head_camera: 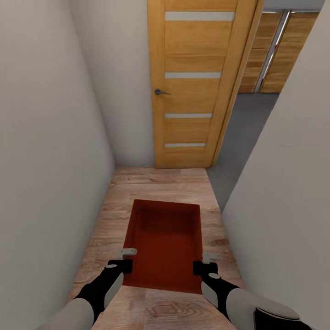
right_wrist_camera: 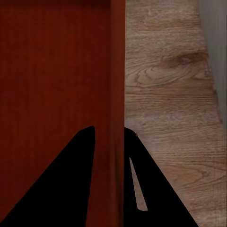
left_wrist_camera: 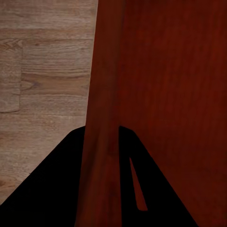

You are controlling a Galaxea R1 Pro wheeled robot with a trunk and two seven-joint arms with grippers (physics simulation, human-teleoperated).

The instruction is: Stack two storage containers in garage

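In a narrow corridor with pale walls (head_camera: 50,137), one storage container (head_camera: 166,247) is carried level above the wood-plank floor (head_camera: 160,183), held between both arms in front of the robot. The container is an orange-red, rectangular, open-top bin with thin walls and a shallow interior; the far end of its bottom appears darker in shadow. Its long axis points away from the robot.

The left gripper (head_camera: 122,266) is clamped on the container's left long wall, near the end closest to the robot. In the left wrist view, its black fingers (left_wrist_camera: 56,189) stand on either side of that wall, one inside and one outside. The right gripper (head_camera: 205,267) is clamped in the same way on the right long wall, and the right wrist view shows its fingers (right_wrist_camera: 61,189) straddling the wall.

Ahead stands a wooden door (head_camera: 197,82) with pale horizontal inserts and a metal handle (head_camera: 160,92). To its right, a grey floor (head_camera: 243,137) leads to wooden-slat panels (head_camera: 279,50).
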